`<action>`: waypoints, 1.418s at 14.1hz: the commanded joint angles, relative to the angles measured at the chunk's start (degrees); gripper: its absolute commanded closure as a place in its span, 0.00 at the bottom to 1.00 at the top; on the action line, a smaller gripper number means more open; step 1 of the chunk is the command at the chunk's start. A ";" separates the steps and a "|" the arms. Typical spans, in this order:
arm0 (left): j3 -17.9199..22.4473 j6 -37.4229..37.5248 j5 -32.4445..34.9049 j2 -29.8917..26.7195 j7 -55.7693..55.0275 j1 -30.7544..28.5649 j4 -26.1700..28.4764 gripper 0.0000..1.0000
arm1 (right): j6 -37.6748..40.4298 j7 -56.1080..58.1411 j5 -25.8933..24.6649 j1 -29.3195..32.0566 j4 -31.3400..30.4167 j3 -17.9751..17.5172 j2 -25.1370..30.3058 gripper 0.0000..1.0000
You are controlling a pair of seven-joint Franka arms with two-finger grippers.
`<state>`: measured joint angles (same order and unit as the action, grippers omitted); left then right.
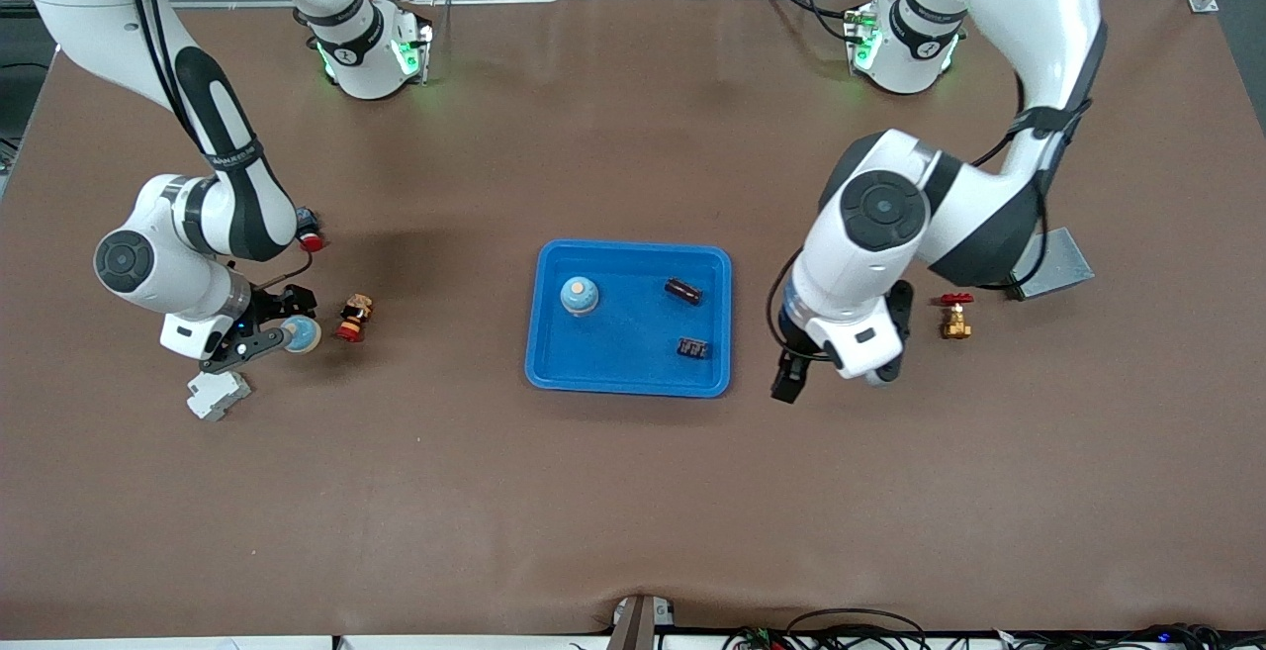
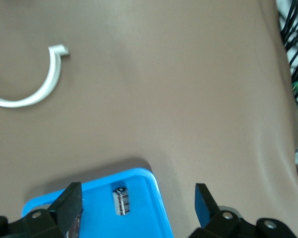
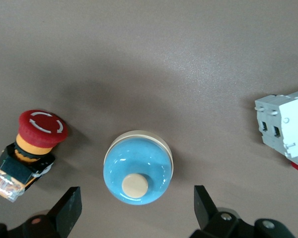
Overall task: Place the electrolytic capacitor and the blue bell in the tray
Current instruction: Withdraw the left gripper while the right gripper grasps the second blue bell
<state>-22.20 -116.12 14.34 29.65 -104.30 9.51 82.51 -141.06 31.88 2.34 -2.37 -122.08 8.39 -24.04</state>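
Blue plastic tray point(image 1: 554, 373), mid-table, shallow with a raised rim. Contents: one blue bell point(image 1: 579, 295) with a cream button, and two small dark parts. The left wrist view shows an electrolytic capacitor point(image 2: 120, 200) lying on its side near a tray corner. It is probably the dark part point(image 1: 693, 347) nearer the camera, though the front view is too coarse to confirm this.

Left gripper point(image 1: 831, 383): jaws apart, empty, over the table just beside the tray's rim at the left arm's end.

Second blue bell point(image 3: 138, 167): on the table toward the right arm's end, well apart from the tray. Right gripper point(image 3: 136, 208): above it, jaws wide apart, nothing held.

Neighbours: red emergency-stop button point(image 3: 37, 134) just beside this bell, white circuit breaker point(image 3: 285, 126) near.

Hazards, as judged:
- The glossy dome may squirt out of closing fingers if they are off-centre.
- A descending finger could tip the stop button.
- A low left-arm move could catch the rim and shift the tray.
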 commanded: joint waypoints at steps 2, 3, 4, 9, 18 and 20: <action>-0.03 6.33 0.52 -5.47 8.56 -1.77 0.46 0.00 | 0.09 0.46 0.21 1.14 1.31 -0.83 -1.79 0.00; -0.21 7.47 0.43 -6.44 10.50 -2.82 0.46 0.00 | 0.17 0.46 0.21 1.05 1.31 -0.84 -1.80 0.00; -0.39 8.01 0.51 -7.32 12.61 -3.79 0.46 0.00 | 0.17 0.46 0.21 1.05 1.31 -0.84 -2.06 0.00; -0.12 11.78 0.43 -11.19 34.39 -7.40 0.55 0.00 | 0.17 0.46 0.21 0.78 1.31 -0.92 -2.50 0.00; -0.30 19.34 0.34 -15.76 58.58 -13.11 0.64 0.00 | 0.17 0.46 0.30 0.69 3.25 -1.10 -4.78 0.00; -0.04 20.14 0.25 -16.73 61.66 -13.64 0.64 0.00 | 0.17 0.46 0.30 0.70 3.69 -1.10 -5.48 0.00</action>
<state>-22.12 -97.28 14.34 15.00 -45.78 -3.40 82.37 -141.06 31.88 2.35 -2.38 -120.17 7.79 -27.78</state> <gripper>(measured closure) 0.000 0.000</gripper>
